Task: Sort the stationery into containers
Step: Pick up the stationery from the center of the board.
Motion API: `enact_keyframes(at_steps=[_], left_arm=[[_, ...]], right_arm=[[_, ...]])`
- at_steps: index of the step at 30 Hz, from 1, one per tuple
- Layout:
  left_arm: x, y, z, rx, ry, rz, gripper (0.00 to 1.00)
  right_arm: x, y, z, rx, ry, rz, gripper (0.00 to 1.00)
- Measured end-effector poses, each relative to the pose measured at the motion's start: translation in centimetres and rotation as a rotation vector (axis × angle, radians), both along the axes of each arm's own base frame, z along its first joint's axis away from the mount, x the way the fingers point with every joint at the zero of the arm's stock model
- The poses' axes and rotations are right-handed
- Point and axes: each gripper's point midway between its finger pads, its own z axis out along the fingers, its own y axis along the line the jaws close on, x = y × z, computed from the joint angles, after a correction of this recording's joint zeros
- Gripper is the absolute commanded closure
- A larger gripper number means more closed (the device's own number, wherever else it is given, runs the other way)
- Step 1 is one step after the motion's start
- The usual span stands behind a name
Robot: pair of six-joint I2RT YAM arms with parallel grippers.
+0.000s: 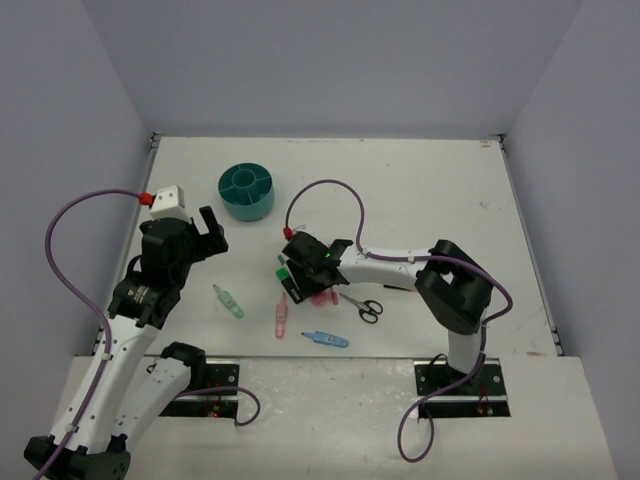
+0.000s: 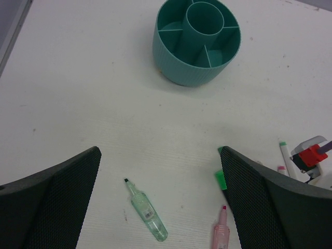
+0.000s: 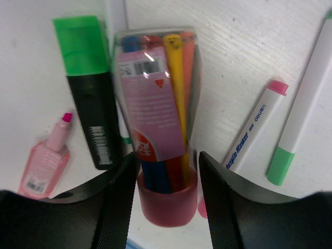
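Note:
My right gripper (image 3: pixel 167 171) is part open around the pink roll (image 3: pixel 155 104), a clear tube of coloured pens with a pink cap, low over the table. A black-and-green marker (image 3: pixel 91 93) and a pink highlighter (image 3: pixel 46 161) lie to its left. Two thin white pens (image 3: pixel 254 129) lie to its right. The teal organizer (image 1: pixel 246 190) stands at the back left and looks bare inside in the left wrist view (image 2: pixel 197 41). My left gripper (image 2: pixel 161 176) is open and empty, raised above a green highlighter (image 2: pixel 148 215). In the top view the right gripper (image 1: pixel 297 272) is at the table's middle.
Small black-handled scissors (image 1: pixel 362 306) lie right of the right gripper. A blue marker (image 1: pixel 326 339) lies near the front edge, with a pink highlighter (image 1: pixel 282 320) and the green highlighter (image 1: pixel 228 301) to its left. Grey walls enclose the table on three sides.

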Motion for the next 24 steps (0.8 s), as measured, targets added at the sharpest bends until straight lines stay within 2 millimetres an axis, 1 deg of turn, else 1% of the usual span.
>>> enact_keyframes(at_steps=[2, 5, 6, 8, 10, 11, 13, 16, 19, 21, 24], left_arm=[[0.0, 0.0, 0.0, -0.001, 0.000, -0.001, 0.00], [0.0, 0.0, 0.0, -0.001, -0.001, -0.002, 0.00], [0.0, 0.0, 0.0, -0.002, -0.001, -0.002, 0.00], [0.0, 0.0, 0.0, -0.002, -0.002, -0.003, 0.00], [0.0, 0.0, 0.1, -0.002, -0.002, -0.002, 0.00], [0.0, 0.0, 0.1, -0.002, -0.002, -0.003, 0.00], [0.0, 0.0, 0.1, -0.002, -0.002, -0.003, 0.00], [0.0, 0.0, 0.1, -0.002, -0.002, -0.003, 0.00], [0.0, -0.1, 0.0, -0.002, -0.001, -0.005, 0.00], [0.1, -0.2, -0.1, -0.004, 0.005, -0.012, 0.00], [0.2, -1.1, -0.4, -0.017, 0.020, -0.054, 0.00]], right_arm=[[0.0, -0.2, -1.0, -0.027, 0.003, -0.005, 0.45], [0.2, -0.2, -1.4, -0.042, -0.003, -0.015, 0.46], [0.2, -0.2, -1.4, -0.043, -0.004, -0.015, 0.50], [0.2, -0.2, -1.4, -0.042, -0.005, -0.015, 0.63], [0.1, -0.1, -1.4, -0.039, -0.004, -0.016, 0.81], [0.2, -0.1, -1.4, -0.039, -0.006, -0.017, 0.84], [0.2, 0.0, -1.4, -0.037, -0.008, -0.017, 0.86], [0.1, 0.0, -1.4, -0.037, -0.010, -0.016, 0.98], [-0.1, -0.3, -1.2, -0.049, -0.012, -0.007, 1.00], [-0.4, -0.7, -0.6, -0.060, -0.012, 0.009, 1.00], [-0.8, -1.0, 1.5, -0.036, -0.030, 0.044, 1.00]])
